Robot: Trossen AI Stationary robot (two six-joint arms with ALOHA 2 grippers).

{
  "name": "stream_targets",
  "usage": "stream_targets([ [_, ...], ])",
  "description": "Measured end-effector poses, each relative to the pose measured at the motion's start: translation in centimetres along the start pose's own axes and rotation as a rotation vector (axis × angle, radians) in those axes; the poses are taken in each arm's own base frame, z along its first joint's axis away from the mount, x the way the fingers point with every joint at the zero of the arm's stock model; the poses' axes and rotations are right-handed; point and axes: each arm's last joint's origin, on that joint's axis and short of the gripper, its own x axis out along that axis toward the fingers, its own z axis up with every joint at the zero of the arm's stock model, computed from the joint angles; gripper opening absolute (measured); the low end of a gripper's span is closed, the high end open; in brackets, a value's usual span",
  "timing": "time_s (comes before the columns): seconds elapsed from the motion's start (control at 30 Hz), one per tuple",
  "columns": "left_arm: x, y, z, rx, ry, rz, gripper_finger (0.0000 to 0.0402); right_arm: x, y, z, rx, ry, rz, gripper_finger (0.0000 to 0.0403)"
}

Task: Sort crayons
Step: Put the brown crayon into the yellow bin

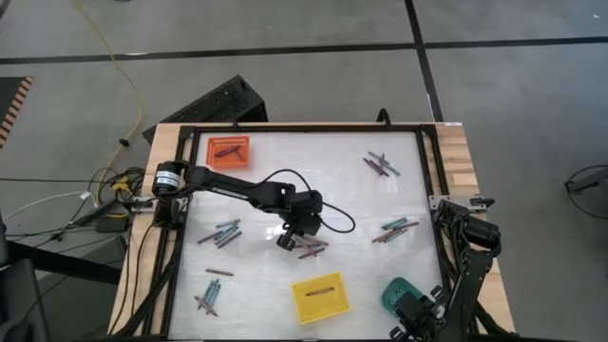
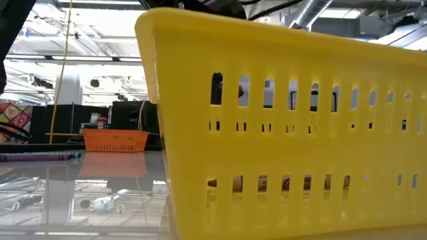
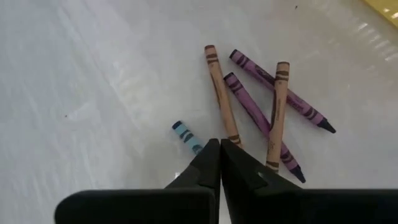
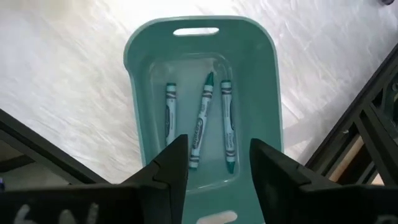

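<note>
The name Crayola is readable on the crayons (image 3: 249, 106). The left gripper (image 3: 219, 149), fingers together, partly hides a blue crayon (image 3: 186, 135); the right gripper (image 4: 219, 155) gapes over the teal tray (image 4: 140, 81) holding 3.

Three teal crayons (image 4: 202, 118) lying lengthwise in teal tray (image 4: 140, 56), framed by spread right gripper (image 4: 214, 165) fingers.

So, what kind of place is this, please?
Probably a robotics lab or workshop. The wooden table stands on a bare concrete floor with loose cables, and the low view shows exposed ceiling ducts. Both robot arms work with no household furniture around.
</note>
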Motion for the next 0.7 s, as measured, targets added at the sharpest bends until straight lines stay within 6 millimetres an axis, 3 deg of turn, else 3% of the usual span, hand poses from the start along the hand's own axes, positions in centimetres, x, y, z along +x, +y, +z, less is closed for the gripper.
stream_targets([
  [0.17, 0.1, -0.3, -0.2, -0.016, 0.018, -0.021, 0.0015, 0.0, 0.0, 0.1, -0.017, -0.004, 0.001, 0.0163],
  [0.47, 0.4, -2.4, 0.7, 0.054, -0.03, -0.143, 0.0105, 0.1, 0.1, 0.3, -0.014, -0.021, 0.007, 0.0163],
  [0.7, 0.8, -5.0, 1.5, 0.187, 0.047, -0.041, 0.0113, 0.0, 0.1, 0.3, -0.016, -0.023, 0.008, 0.0163],
])
